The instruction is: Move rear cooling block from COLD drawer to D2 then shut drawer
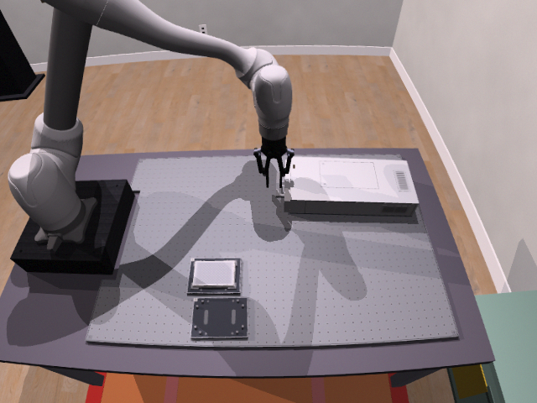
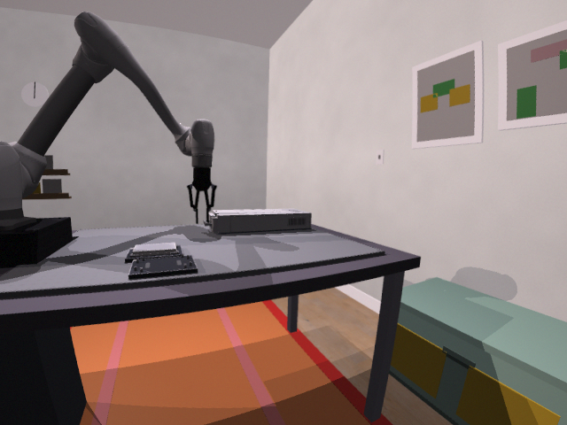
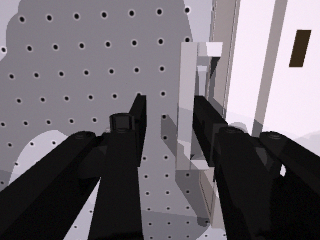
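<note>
The cooler COLD [image 1: 355, 173] [image 2: 260, 224] [image 3: 250, 50] is a long white box at the back right. Its drawer looks shut, and the small lamp window [image 3: 300, 48] on top looks dark. The blocks and tubes inside are hidden. My gripper [image 1: 273, 186] [image 2: 203, 222] [image 3: 169, 110] is partly open and empty, pointing down at the drawer front. In the wrist view the pale handle [image 1: 279, 196] [image 3: 187, 90] shows between the fingers, nearer the right one; its height relative to the tips is unclear. Deck slot D2 [image 1: 220, 318] [image 2: 162, 266] is a dark, empty plate with small locators.
Slot D1 [image 1: 214, 291], between D2 and the cooler's side of the table, bears a pale flat block [image 1: 214, 273] [image 2: 155, 248]. A perforated grey board [image 1: 368, 316] lies under these things. The arm's black base [image 1: 65, 265] stands at the left.
</note>
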`<state>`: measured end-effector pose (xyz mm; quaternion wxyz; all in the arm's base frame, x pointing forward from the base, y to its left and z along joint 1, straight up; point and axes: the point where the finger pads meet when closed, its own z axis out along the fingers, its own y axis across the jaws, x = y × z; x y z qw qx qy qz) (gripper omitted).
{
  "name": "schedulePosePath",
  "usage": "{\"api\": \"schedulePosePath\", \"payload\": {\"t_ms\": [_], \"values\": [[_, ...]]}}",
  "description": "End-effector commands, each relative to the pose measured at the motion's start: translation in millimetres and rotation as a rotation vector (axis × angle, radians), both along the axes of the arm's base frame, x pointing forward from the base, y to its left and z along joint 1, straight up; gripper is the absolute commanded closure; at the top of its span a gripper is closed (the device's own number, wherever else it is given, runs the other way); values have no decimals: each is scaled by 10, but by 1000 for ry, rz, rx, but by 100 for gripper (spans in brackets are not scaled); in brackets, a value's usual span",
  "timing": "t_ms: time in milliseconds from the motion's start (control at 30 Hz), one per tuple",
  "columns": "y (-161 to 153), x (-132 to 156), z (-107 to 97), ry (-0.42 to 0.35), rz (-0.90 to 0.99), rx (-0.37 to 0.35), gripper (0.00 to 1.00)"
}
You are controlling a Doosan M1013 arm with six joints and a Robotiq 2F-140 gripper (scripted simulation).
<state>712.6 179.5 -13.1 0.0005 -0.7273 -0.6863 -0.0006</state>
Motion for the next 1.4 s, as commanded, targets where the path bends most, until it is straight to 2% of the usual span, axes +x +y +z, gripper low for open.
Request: {"api": "schedulePosePath", "payload": {"t_ms": [0, 1367], "values": [[2, 4, 8, -1, 0, 1, 66], [6, -62, 8, -1, 0, 1, 66]]}}
